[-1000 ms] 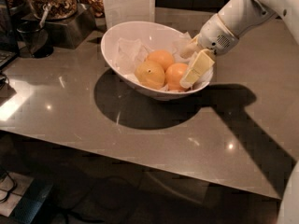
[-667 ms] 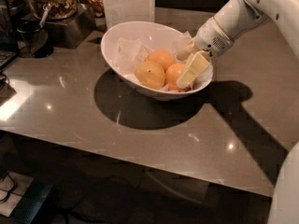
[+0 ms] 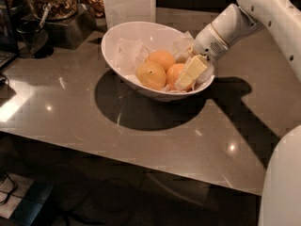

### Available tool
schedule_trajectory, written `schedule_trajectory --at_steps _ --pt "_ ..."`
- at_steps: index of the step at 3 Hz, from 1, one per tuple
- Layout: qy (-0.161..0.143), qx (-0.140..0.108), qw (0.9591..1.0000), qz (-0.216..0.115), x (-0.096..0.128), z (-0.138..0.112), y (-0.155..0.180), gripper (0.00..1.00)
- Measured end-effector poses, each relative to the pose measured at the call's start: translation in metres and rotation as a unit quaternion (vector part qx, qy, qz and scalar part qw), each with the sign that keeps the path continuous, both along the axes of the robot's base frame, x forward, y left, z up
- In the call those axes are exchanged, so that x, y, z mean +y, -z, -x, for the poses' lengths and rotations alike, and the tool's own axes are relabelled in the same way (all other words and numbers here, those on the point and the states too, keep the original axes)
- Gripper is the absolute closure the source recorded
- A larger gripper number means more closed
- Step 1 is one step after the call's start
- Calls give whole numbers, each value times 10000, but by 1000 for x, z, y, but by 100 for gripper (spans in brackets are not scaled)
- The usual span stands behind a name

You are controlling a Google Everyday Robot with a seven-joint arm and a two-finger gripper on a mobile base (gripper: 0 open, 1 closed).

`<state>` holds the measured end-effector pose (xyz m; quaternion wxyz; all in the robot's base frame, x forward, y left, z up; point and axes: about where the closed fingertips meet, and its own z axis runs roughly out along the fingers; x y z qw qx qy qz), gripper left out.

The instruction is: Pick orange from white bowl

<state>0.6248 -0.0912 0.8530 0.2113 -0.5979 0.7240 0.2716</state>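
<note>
The gripper [image 3: 187,74] hangs inside the white bowl [image 3: 117,41], near its right rim; whether it is spread or closed I cannot tell; the orange [image 3: 172,72] lies just to its left and slightly below, seemingly touching it, on the paper lining beside a paler fruit [image 3: 150,75]; since the earlier frame the gripper has sunk slightly deeper and leftward onto the orange.

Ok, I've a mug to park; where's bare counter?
Bare counter in front of the white bowl and to its left. Crowded: the back-left containers, and the bowl, where the gripper sits against the orange.
</note>
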Motion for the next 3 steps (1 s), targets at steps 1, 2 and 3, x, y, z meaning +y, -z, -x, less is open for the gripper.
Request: schedule_trajectory --at_steps 1,2,3 --pt "52 65 10000 2 -3 0 5 56" --pt "109 75 9999 10 -7 3 7 79" --pt "149 -16 9999 -9 -10 9 1 99"
